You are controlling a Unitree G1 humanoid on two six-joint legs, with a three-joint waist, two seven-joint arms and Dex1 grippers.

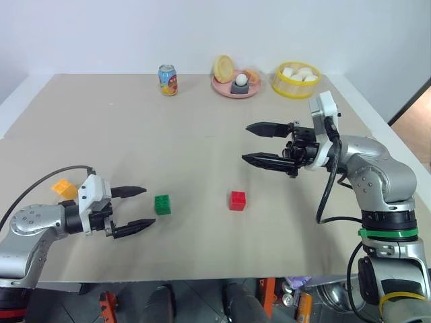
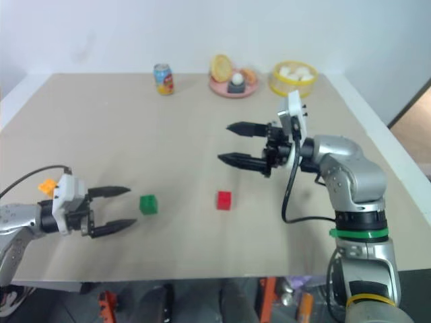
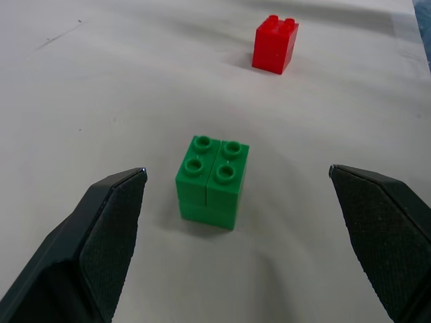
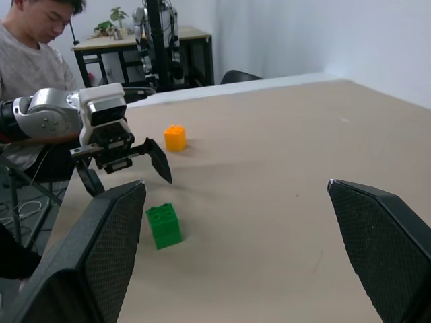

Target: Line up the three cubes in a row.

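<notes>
Approaching small green studded plastic cube [image 3: 211, 182] w/ my left gripper [image 1: 132, 209], jaws released; next: close in, grasp, align w/ red cube [image 1: 237, 200].

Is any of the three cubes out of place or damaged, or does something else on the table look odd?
Nothing looks damaged or spilled. The green cube and red cube stand upright, about level with each other. The orange-yellow cube sits apart, behind the open left gripper, so the row is not yet complete.
</notes>
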